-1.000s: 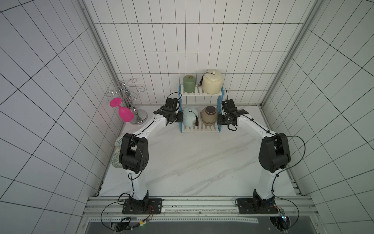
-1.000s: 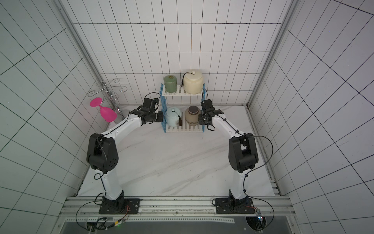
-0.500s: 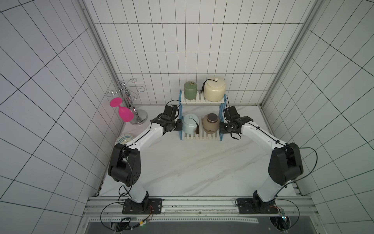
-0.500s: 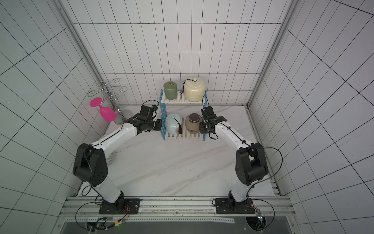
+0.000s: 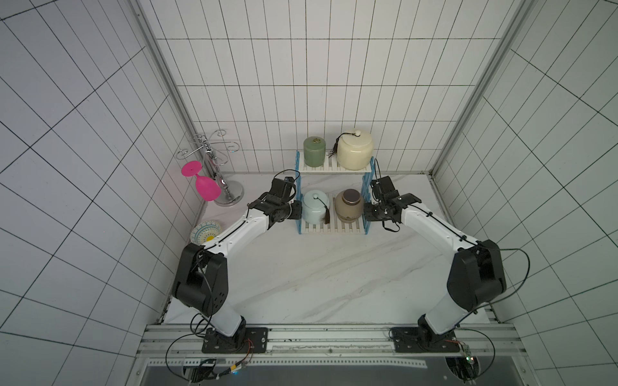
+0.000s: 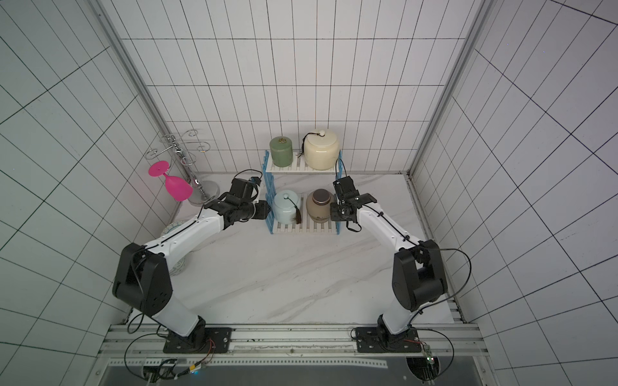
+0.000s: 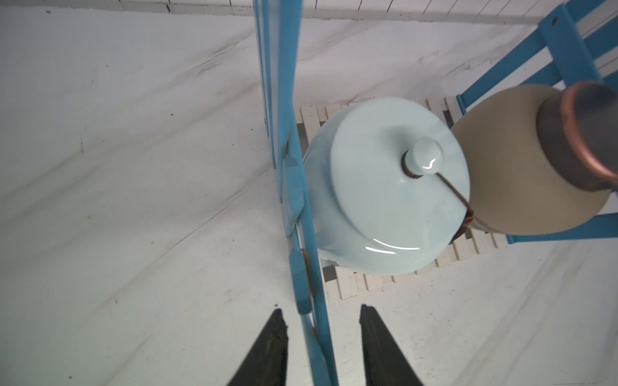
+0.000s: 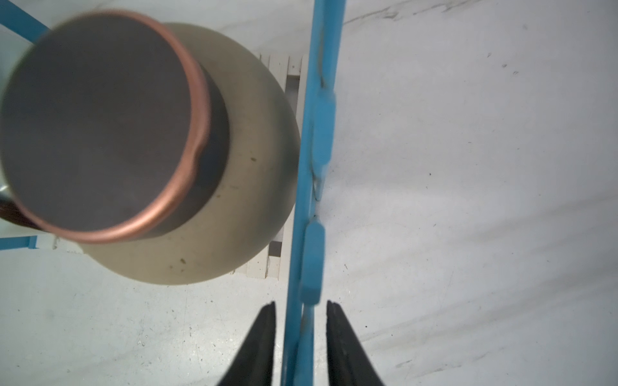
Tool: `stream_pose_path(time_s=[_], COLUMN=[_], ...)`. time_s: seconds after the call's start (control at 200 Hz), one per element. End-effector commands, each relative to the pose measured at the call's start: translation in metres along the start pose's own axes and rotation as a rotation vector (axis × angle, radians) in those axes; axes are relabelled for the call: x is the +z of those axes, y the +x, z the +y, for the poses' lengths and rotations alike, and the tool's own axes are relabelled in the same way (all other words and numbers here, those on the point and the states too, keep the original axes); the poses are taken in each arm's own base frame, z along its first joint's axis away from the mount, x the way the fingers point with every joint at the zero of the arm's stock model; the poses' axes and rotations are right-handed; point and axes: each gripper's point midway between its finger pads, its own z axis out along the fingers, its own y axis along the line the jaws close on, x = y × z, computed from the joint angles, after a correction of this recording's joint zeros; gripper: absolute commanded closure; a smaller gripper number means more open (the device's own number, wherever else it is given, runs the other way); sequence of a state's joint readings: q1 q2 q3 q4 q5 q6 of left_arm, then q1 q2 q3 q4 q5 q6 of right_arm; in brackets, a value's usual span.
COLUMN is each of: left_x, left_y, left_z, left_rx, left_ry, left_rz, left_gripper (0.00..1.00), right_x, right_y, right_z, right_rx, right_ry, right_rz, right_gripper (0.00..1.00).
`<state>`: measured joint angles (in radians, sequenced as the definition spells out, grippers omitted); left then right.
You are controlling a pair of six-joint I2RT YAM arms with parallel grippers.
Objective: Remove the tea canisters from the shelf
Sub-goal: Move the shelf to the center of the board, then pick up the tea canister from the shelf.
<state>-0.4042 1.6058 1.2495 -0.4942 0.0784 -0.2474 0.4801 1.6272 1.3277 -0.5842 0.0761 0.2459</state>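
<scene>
The shelf (image 5: 334, 228), white slats with blue sides, stands on the marble near the back wall. On its top tier sit a green canister (image 5: 314, 152) and a cream canister (image 5: 354, 155). A pale blue canister (image 5: 314, 208) and a tan canister (image 5: 349, 206) share the lower tier. My left gripper (image 5: 297, 214) straddles the shelf's left side slat (image 7: 279, 100), open, with a gap on each side (image 7: 321, 309). At the right side slat (image 8: 321, 133) my right gripper (image 5: 366, 214) is open a little (image 8: 301, 301), clear of the wood.
A pink goblet (image 5: 204, 185) hangs from a silver wire stand (image 5: 227, 195) at the back left. A patterned bowl (image 5: 205, 231) sits by the left wall under my left arm. Tiled walls close in on three sides.
Both arms brought the shelf forward from the back wall with its canisters on it. Both grippers, shut on the side slats before, have now opened.
</scene>
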Motion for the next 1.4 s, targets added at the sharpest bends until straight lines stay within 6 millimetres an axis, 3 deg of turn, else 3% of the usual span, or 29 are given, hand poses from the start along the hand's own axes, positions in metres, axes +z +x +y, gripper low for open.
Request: stream_pose_path(time_s=[0.0,0.28,0.53,0.66,0.84,1.039,1.394], left_x=[-0.021,-0.07,-0.099,-0.111,-0.127,-0.133,-0.133], left_y=[-0.016,-0.035,-0.044,-0.049,-0.057,-0.053,-0.05], left_z=[-0.006,-0.007,-0.002,-0.004,0.0,0.013,0.017], left_rx=[0.022,0.139,0.141,0.153,0.168,0.127,0.104], left_ry=[0.015,0.01,0.096,0.155,0.179,0.191,0.2], left_rz=[-0.077,-0.227,-0.308,-0.341,-0.377,-0.388,-0.387], left_gripper=[0.48,0.21,0.01,0.01,0.01,0.01,0.01], right_x=[-0.036,-0.107,-0.178,-0.204,-0.226,-0.234,-0.191], right_y=[-0.026,-0.056,-0.117,-0.151,-0.191,-0.23,-0.272], right_z=[-0.001,-0.01,-0.002,0.006,0.017,0.037,0.058], right_rx=[0.003,-0.041,-0.069,-0.079,-0.084,-0.094,-0.114], right_ry=[-0.007,0.015,-0.013,-0.038,-0.071,-0.138,-0.167], right_rz=[-0.112,-0.235,-0.413,-0.49,-0.576,-0.652,-0.699], right_gripper=[0.58,0.45,0.36,0.32,0.26,0.24,0.25])
